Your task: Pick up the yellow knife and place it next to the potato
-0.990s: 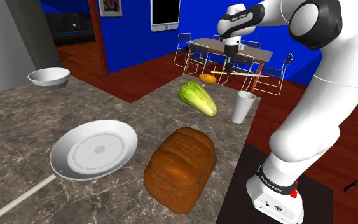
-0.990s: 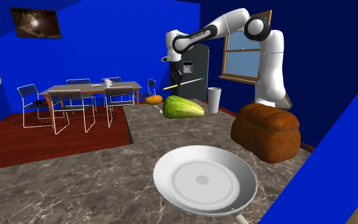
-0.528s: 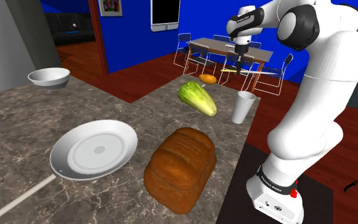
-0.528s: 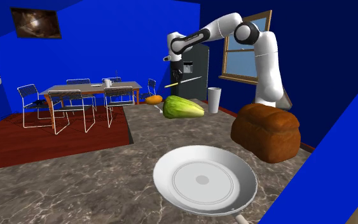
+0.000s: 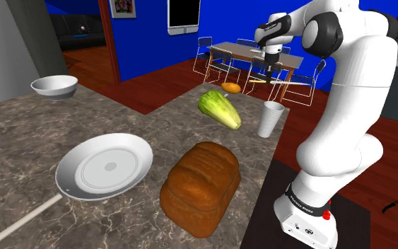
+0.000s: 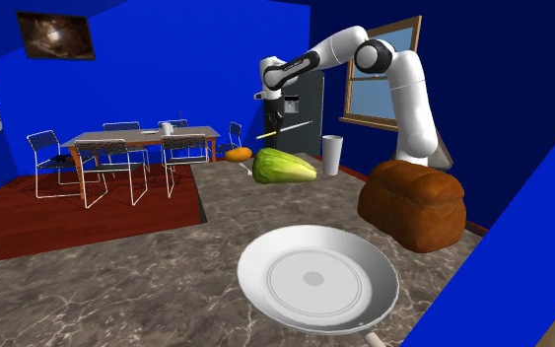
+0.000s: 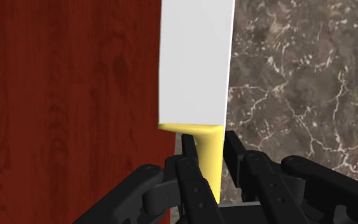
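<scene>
Gripper (image 7: 209, 140) clamped on knife (image 7: 194, 63) by yellow handle, white blade sticking out past fingers. Held up in air at far end of counter (image 5: 27, 141), roughly level, blade over counter edge & red wood floor (image 7: 63, 95). Near potato (image 5: 230, 88), higher, not touching.

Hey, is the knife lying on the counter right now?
No, the gripper holds the knife by its yellow handle, lifted off the counter.

Nothing legible anywhere. Small white lettering sits on the arm's base collar (image 5: 300, 206) and on its wrist link (image 5: 271, 24), both too small to read.
</scene>
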You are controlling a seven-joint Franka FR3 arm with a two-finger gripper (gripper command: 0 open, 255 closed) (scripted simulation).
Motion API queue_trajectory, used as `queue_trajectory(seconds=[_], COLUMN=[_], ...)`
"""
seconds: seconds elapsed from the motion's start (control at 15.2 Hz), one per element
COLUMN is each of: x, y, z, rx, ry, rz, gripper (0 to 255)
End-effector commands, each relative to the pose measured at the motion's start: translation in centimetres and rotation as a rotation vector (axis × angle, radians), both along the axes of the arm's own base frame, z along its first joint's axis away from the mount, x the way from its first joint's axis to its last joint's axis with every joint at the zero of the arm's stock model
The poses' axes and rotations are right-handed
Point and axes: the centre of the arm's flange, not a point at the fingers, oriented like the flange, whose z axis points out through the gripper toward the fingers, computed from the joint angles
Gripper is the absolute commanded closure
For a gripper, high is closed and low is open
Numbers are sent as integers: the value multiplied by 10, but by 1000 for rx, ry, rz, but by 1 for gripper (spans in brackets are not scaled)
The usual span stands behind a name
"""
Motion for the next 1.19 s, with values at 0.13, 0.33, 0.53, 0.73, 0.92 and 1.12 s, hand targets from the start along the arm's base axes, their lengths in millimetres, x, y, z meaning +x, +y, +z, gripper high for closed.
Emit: queue_trajectory(seconds=[0.13,0.33,0.53,0.73,0.92,1.12], x=[-1,-1,-1,-1,-1,-1], y=[-1,-1,-1,-1,-1,-1], z=[-21,-36,-52,-68,-84,-100], rx=[0,0,0,0,0,0], ry=[0,0,0,0,0,0], rz=[0,0,0,0,0,0], gripper=[255,255,255,255,255,255])
